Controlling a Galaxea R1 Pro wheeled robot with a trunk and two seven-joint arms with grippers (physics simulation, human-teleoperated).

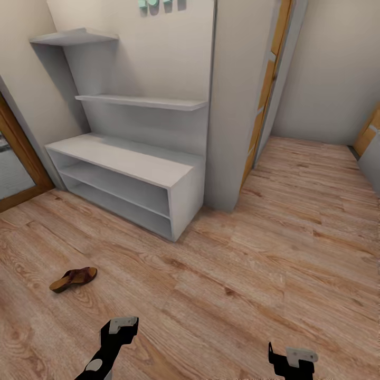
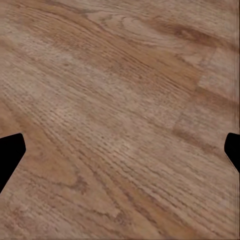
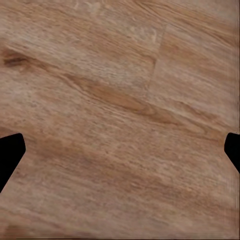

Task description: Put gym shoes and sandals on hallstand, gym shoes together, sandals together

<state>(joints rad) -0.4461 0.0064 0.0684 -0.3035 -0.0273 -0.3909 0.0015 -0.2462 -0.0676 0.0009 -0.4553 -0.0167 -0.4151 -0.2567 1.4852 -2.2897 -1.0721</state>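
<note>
Left claw (image 1: 122, 323) gapes near dark brown sandal (image 1: 73, 278).

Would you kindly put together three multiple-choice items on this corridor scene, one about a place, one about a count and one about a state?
1. Where does the brown sandal lie?
A. On the top of the hallstand
B. On the floor, ahead of the left gripper
C. On a floating shelf

2. How many open shelf rows does the hallstand have under its flat top?
A. One
B. Two
C. Four

3. How do both grippers stand?
A. Open and holding nothing
B. Each shut on a shoe
C. The left one shut on the sandal

Answers:
1 B: the head view shows the sandal on the wooden floor, in front of the left gripper.
2 B: two open rows show below the top.
3 A: in each wrist view the fingertips sit far apart with bare floor between them, for the left gripper and the right gripper.
</note>
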